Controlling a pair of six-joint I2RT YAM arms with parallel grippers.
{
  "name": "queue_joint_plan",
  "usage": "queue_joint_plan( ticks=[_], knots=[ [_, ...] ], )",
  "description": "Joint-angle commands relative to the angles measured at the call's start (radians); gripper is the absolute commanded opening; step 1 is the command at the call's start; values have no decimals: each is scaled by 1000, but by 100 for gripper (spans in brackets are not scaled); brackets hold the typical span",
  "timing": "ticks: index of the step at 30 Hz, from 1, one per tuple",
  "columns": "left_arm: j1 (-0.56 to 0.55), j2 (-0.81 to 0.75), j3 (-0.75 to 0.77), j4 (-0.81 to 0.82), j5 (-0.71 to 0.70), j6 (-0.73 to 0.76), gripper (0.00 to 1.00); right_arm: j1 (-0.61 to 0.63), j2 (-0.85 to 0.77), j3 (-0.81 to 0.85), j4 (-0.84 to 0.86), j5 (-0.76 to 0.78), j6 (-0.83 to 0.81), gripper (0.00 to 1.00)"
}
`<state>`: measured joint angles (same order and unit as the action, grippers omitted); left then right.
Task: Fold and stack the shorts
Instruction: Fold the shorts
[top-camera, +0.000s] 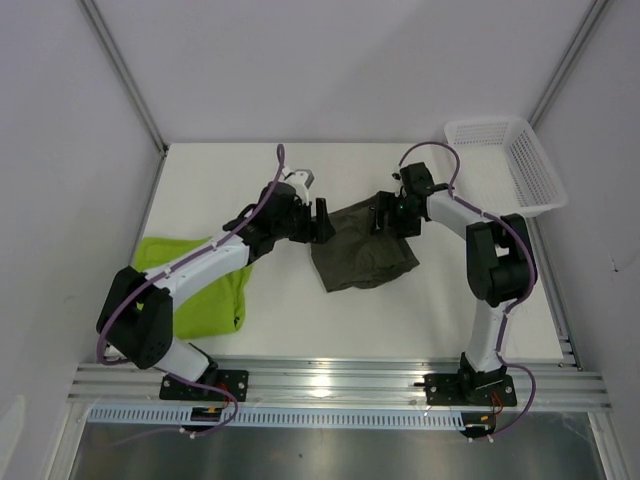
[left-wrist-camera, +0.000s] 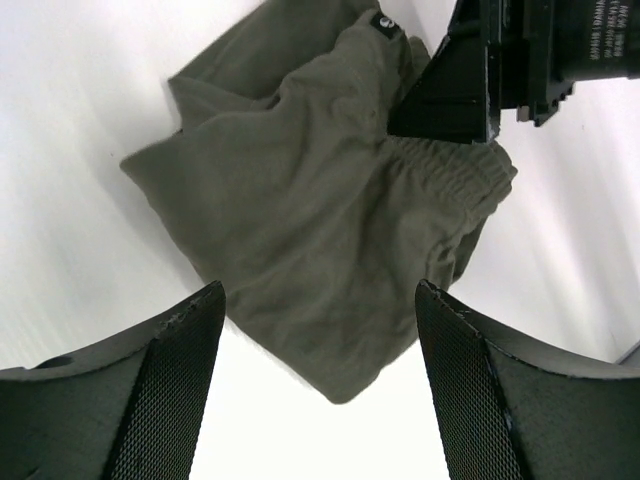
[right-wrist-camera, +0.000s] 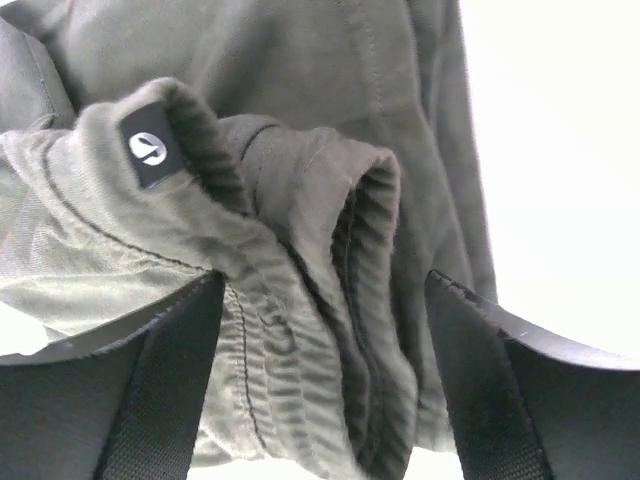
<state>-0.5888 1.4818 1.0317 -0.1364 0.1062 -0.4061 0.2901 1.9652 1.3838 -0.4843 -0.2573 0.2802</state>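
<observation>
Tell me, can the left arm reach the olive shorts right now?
Probably yes. The left gripper hovers open at the edge of the olive shorts, with nothing in between. The right gripper, also open, straddles the waistband on the opposite side.

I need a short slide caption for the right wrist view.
Open right end effector straddling a bunched fold of the olive-grey shorts.

The middle shorts (top-camera: 362, 250) lie bunched at the centre of the table (top-camera: 300, 330). The left shorts (top-camera: 210, 300) lie near its left edge, with the left arm crossing above them. The basket (top-camera: 535, 170) sits in the far right corner. The left gripper (top-camera: 322, 222) is just left of the middle shorts, and the right gripper (top-camera: 385, 215) is at their far edge, straddling the waistband.
</observation>
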Motion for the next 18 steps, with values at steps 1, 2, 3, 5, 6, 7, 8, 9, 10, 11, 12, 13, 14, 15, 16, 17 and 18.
queue_joint_plan(
  ticks=[1, 2, 3, 5, 6, 7, 8, 9, 10, 11, 12, 13, 14, 15, 16, 17, 18],
  knots=[
    [-6, 31, 76, 18, -17, 42, 79, 14, -113, 47, -42, 153, -10, 83],
    [-5, 63, 115, 8, -31, 46, 79, 14, -139, 31, -42, 174, -1, 87],
    [-5, 78, 128, -5, -36, 50, 79, 11, -166, 15, -39, 188, 11, 90],
    [-3, 109, 174, -25, -56, 65, 79, 9, -256, -52, -24, 213, 51, 91],
    [-3, 133, 189, -34, -66, 79, 80, 11, -288, -80, -8, 220, 89, 91],
    [-2, 147, 197, -41, -63, 87, 80, 11, -320, -110, -2, 225, 111, 91],
    [0, 158, 224, -51, -63, 93, 80, 11, -381, -141, 6, 230, 134, 90],
    [6, 179, 253, -60, -62, 98, 80, 17, -412, -207, 13, 227, 157, 83],
    [7, 189, 280, -74, -51, 111, 80, 21, -445, -244, 48, 211, 177, 78],
    [10, 198, 290, -83, -39, 116, 80, 26, -472, -280, 68, 192, 221, 70],
    [18, 204, 321, -91, -17, 119, 80, 27, -523, -352, 94, 140, 243, 49],
    [24, 219, 326, -89, 54, 122, 80, 30, -540, -385, 160, 98, 258, 40],
    [30, 227, 333, -89, 91, 122, 79, 32, -551, -409, 183, 61, 272, 32],
    [37, 238, 343, -94, 119, 122, 79, 32, -554, -425, 202, 38, 307, 14],
    [37, 257, 373, -100, 156, 122, 78, 37, -548, -452, 254, -30, 316, 9],
    [38, 268, 381, -107, 185, 124, 76, 37, -537, -463, 283, -71, 339, 1],
    [38, 281, 399, -109, 211, 125, 76, 37, -507, -471, 312, -103, 349, 0]
  ],
)
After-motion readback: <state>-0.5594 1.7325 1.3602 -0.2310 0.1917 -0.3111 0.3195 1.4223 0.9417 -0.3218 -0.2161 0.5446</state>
